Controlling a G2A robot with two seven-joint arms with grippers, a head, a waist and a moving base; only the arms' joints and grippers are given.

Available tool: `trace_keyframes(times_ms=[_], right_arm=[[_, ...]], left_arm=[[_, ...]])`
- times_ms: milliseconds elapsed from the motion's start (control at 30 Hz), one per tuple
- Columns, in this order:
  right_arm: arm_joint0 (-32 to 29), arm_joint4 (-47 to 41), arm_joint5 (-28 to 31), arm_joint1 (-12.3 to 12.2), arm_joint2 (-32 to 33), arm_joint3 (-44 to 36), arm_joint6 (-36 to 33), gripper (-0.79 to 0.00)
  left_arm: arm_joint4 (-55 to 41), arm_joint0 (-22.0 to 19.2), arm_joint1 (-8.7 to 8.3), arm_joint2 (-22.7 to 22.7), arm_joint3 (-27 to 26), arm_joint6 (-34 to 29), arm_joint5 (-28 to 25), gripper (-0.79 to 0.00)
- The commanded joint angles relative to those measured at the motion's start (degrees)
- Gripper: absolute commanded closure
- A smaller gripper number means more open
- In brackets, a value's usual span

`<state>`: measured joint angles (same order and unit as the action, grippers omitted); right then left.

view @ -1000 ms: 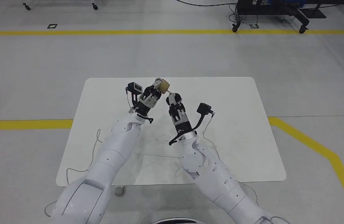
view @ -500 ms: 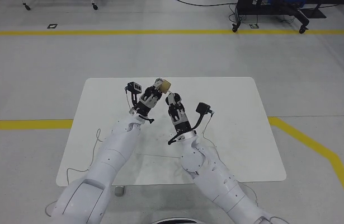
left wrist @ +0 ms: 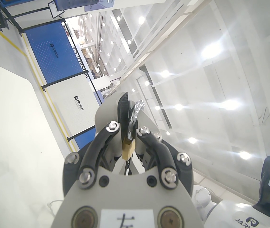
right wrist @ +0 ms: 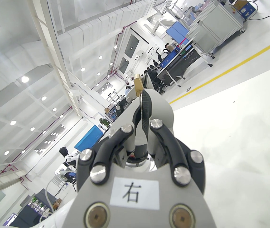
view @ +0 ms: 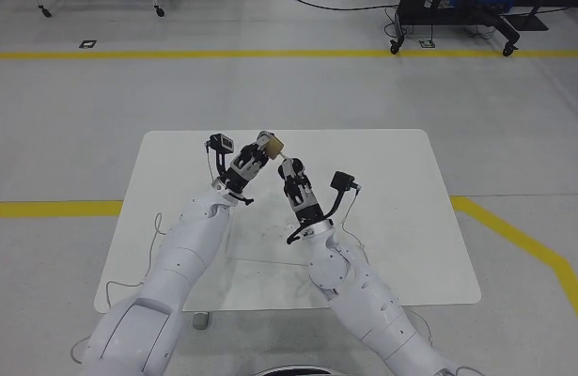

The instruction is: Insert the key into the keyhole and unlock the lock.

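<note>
Beneath the lock [view: 274,143], a white table [view: 401,216]; yellow lines [view: 364,54] cross the grey floor [view: 270,94].

Lock [view: 273,144]: small brass padlock, sitting gripped in left hand [view: 259,151], hanging raised above desk [view: 392,188], over its rear middle.
Key [right wrist: 140,100]: thin, silver, sitting pinched edge-on between right hand [view: 287,167] fingers, blade pointing at lock's end, tip touching brass body; insertion depth unclear.
</note>
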<state>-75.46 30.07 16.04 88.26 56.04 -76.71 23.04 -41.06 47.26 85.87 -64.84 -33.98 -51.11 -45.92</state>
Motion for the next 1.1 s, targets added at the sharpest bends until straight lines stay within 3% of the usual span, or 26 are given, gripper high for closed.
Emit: trace_keyframes(times_ms=[0, 667, 900, 1067], right_arm=[[-0.12, 0.41, -0.19, 0.02, 0.02, -0.08, -0.30, 0.000], [-1.11, 3.44, -0.29, 0.14, 0.79, -0.70, -1.82, 0.000], [-3.82, 2.11, 2.54, -1.13, 3.96, -4.15, -10.68, 0.000], [-5.17, 0.45, 2.98, -1.75, 5.26, -6.37, -16.59, 0.000]], left_arm=[[-0.07, 0.14, -0.01, -0.07, -0.15, -0.27, 0.39, 0.000], [0.15, 0.25, 0.15, -0.51, 0.49, -1.68, 1.98, 0.000], [-2.83, -1.10, -1.07, -3.25, 2.03, -7.10, 9.61, 0.000], [0.53, -2.00, -1.80, -3.43, 2.29, -7.97, 11.70, 0.000]])
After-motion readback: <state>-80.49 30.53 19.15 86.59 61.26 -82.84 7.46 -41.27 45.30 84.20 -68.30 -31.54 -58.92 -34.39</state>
